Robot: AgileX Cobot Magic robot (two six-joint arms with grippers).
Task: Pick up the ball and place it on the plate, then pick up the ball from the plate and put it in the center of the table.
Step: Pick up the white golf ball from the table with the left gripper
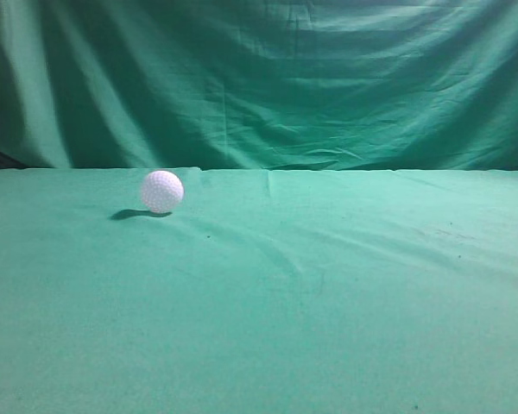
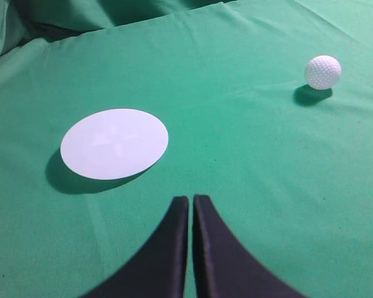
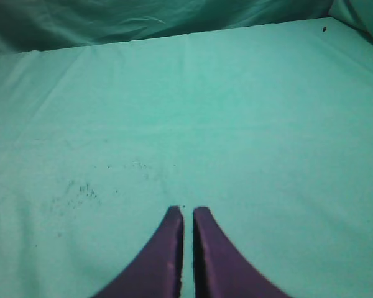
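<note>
Starting with the exterior view: the ball point(image 1: 161, 191) sits loose on the table point(image 1: 328, 310), left of middle and toward the far edge, near the backdrop point(image 1: 268, 78). No arm, gripper or plate shows here.

Left wrist view: left gripper point(image 2: 191, 202) has its fingers pressed together, nothing between them, hovering above the cloth. The plate point(image 2: 114, 143) lies ahead-left of the tips and is bare; the ball point(image 2: 323, 71) is well apart from it, up to the right.

Right wrist view: right gripper point(image 3: 188, 213) likewise has fingers pressed together, only cloth ahead (some dark specks, no ball).

Judgement: first pick not yet begun. Next move looks like the left arm's: spread the fingers, swing right to straddle the ball, pinch it gently since it may roll.
</note>
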